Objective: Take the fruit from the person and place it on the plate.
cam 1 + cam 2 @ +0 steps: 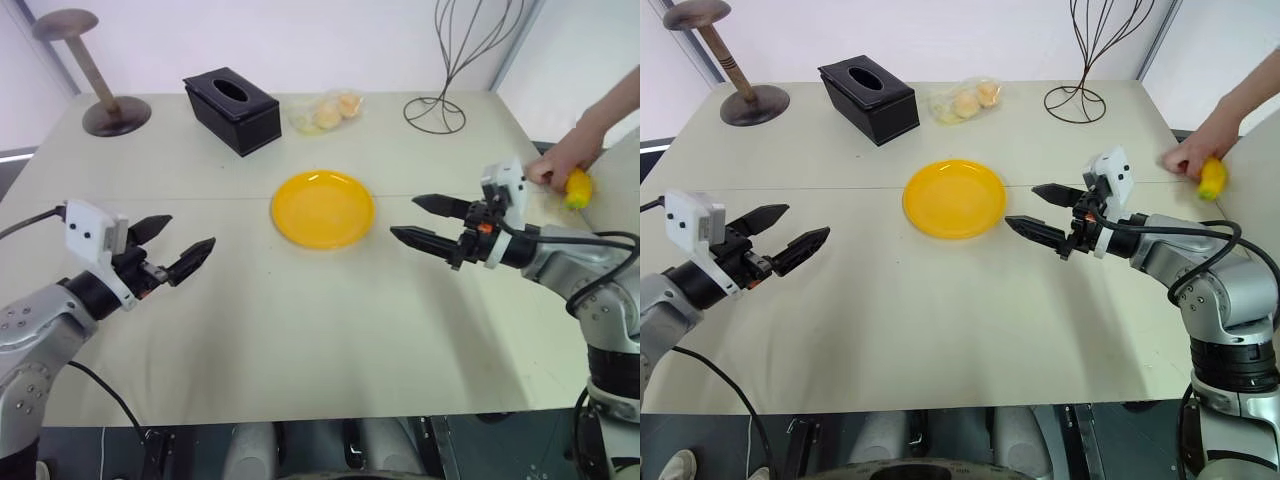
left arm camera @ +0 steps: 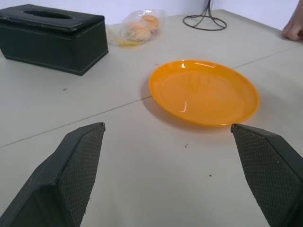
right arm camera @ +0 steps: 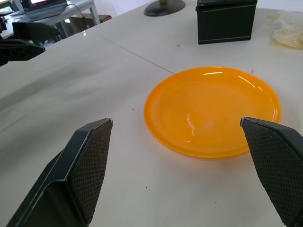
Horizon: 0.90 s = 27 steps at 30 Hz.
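A wide beige table (image 1: 300, 330) was seen under even, bright light, crossed by a thin seam. Pale white walls (image 1: 300, 40) were seen behind it. At the far edge a black tissue box (image 1: 232, 108), a wooden stand (image 1: 105, 85) and a wire stand (image 1: 455, 60) were set.

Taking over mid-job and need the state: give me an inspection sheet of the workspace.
Surface: pale table, a seam across it.
Job's things: plate empty at centre; banana in the person's hand at the right edge.
Clutter: black tissue box, bag of small fruits, wire stand, wooden stand along the far side.
Grippers: left gripper open, empty; right gripper open, empty, pointing at the plate.
Cables: black cable on the right arm.
Surroundings: pale walls, a side desk beyond the table.
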Each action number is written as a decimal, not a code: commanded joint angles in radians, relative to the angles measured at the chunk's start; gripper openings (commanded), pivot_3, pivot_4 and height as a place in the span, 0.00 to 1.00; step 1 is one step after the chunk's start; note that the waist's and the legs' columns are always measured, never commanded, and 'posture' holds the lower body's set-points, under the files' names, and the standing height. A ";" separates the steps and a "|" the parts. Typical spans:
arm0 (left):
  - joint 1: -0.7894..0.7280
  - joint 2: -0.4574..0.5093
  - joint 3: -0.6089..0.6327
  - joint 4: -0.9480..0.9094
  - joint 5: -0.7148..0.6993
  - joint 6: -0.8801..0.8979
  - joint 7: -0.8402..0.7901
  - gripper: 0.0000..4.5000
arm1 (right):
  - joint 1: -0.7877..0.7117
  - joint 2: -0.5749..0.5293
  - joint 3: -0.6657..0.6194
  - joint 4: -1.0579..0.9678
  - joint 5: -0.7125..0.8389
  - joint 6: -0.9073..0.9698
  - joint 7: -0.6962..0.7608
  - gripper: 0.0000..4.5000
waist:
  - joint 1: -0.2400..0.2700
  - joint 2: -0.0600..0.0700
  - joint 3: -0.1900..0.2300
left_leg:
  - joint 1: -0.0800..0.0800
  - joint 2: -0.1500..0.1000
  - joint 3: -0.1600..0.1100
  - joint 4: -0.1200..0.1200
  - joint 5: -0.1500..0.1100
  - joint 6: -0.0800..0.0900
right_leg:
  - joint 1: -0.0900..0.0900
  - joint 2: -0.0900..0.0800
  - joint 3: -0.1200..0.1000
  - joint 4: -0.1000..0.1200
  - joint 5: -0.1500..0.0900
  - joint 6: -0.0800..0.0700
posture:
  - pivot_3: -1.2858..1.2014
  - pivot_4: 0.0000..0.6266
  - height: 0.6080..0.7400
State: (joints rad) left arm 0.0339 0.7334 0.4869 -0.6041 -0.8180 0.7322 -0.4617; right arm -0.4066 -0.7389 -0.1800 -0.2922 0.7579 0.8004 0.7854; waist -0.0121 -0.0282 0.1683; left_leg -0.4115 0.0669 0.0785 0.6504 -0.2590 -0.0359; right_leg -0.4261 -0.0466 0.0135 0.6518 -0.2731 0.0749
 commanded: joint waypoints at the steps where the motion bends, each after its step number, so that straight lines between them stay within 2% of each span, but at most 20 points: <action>1: -0.015 0.001 0.015 -0.023 -0.001 -0.021 0.002 1.00 | -0.020 -0.016 -0.018 -0.004 -0.006 -0.016 0.011 0.98 | 0.000 0.000 0.000 | 0.000 0.000 0.000 0.000 0.000 0.000 | 0.000 0.000 0.000 0.000 0.000 0.000 | 0.52 0.24 1.00; 14: -0.035 0.001 -0.002 -0.015 0.004 -0.022 -0.002 1.00 | -0.053 -0.037 -0.011 0.039 -0.041 -0.040 0.049 0.98 | 0.000 0.000 0.000 | 0.000 0.000 0.000 0.000 0.000 0.000 | 0.000 0.000 0.000 0.000 0.000 0.000 | 0.52 0.24 1.00; 27: -0.015 0.007 0.048 -0.008 -0.005 -0.013 0.003 1.00 | -0.113 0.009 0.044 0.035 -0.057 -0.041 0.033 0.98 | -0.001 0.000 0.000 | 0.001 0.000 0.000 0.001 0.000 0.000 | 0.000 0.000 0.000 0.002 0.000 0.000 | 0.52 0.24 1.00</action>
State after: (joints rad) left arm 0.0265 0.7336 0.4893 -0.5930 -0.8188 0.7308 -0.4671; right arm -0.4859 -0.7269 -0.1220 -0.2326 0.6996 0.7688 0.8269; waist -0.0130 -0.0282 0.1682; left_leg -0.4105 0.0670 0.0786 0.6509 -0.2590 -0.0359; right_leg -0.4259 -0.0464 0.0135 0.6538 -0.2730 0.0750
